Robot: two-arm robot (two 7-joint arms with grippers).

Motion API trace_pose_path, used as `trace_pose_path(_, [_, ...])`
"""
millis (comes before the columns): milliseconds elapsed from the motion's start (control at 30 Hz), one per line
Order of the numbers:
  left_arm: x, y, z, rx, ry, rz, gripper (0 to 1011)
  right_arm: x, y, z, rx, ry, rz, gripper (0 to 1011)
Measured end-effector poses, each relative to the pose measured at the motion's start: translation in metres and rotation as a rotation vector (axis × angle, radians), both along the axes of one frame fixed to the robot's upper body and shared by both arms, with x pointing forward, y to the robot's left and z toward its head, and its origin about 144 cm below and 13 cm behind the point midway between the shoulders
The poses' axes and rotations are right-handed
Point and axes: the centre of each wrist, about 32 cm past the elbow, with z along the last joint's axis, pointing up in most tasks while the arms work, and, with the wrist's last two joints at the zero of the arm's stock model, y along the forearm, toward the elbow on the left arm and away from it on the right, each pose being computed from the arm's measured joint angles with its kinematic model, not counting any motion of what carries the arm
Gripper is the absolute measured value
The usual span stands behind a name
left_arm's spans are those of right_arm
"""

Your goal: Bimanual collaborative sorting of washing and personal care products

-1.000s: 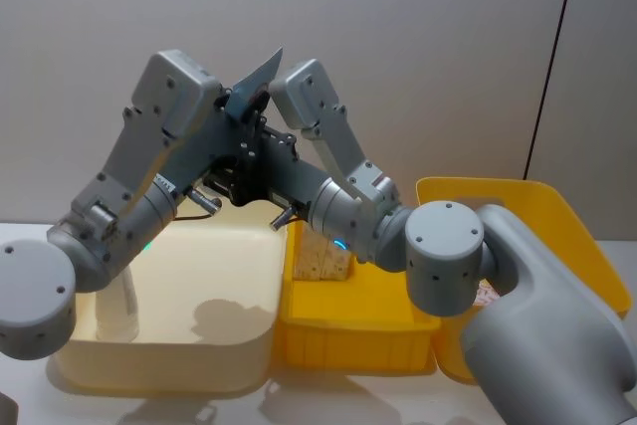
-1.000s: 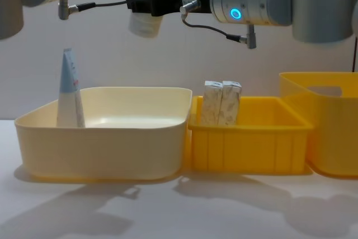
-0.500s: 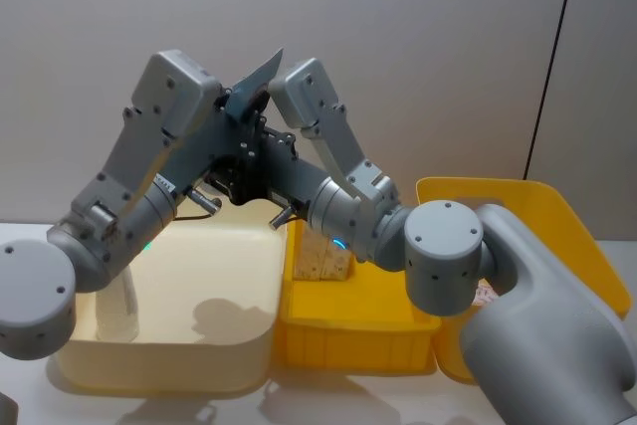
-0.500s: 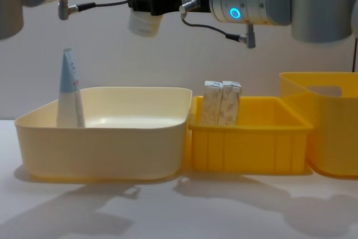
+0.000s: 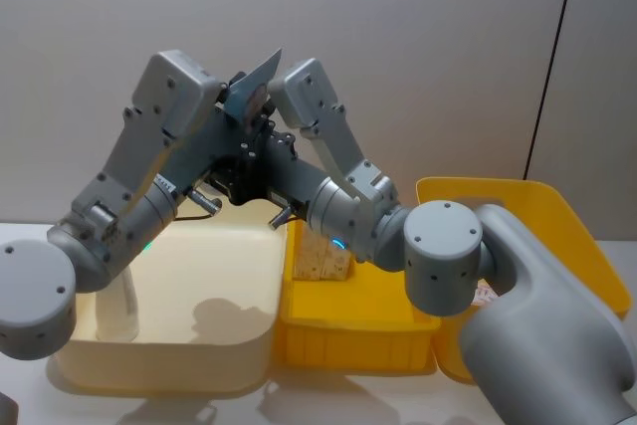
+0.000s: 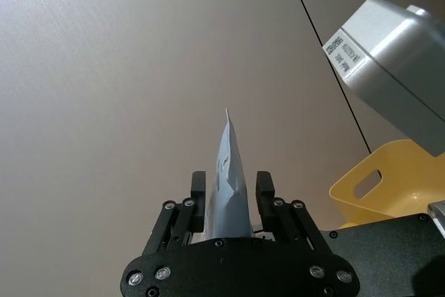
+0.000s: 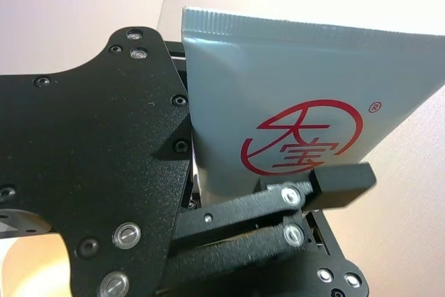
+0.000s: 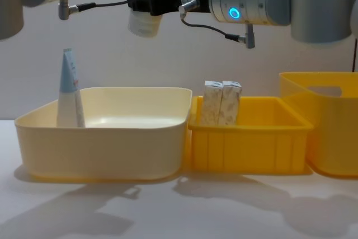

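Chest view: a white squeeze tube [image 8: 145,22] hangs cap-down above the cream bin [image 8: 106,138], at about 11 o'clock from the cartons. The left gripper [image 6: 232,196] is open around its flat body (a gap at both faces); the right gripper [image 7: 306,196] appears closed on it, a handover by all signs. Already sorted: one tube [image 8: 70,90] standing in the cream bin, two beige-marbled cartons [image 8: 222,103] in the small yellow bin [image 8: 249,144]. The held tube remains to be placed.

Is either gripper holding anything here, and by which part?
Only the right gripper holds one white squeeze tube with a pale-blue crimped end: the left gripper is open around it and the right gripper clamps its body, below the crimp.
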Motion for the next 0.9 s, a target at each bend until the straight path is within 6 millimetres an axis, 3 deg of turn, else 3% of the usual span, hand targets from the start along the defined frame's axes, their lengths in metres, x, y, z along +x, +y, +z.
trace_pose_path(533, [0.0, 0.0, 0.0, 0.0, 0.0, 0.0, 915, -0.002, -0.011, 0.005, -0.045, -0.042, -0.071, 547])
trace_pose_path(700, [0.0, 0.0, 0.0, 0.0, 0.0, 0.0, 1003, -0.005, -0.021, 0.008, -0.064, -0.065, -0.124, 547])
trace_pose_path(900, [0.0, 0.0, 0.0, 0.0, 0.0, 0.0, 1003, -0.01, -0.038, 0.011, -0.083, -0.09, -0.204, 546])
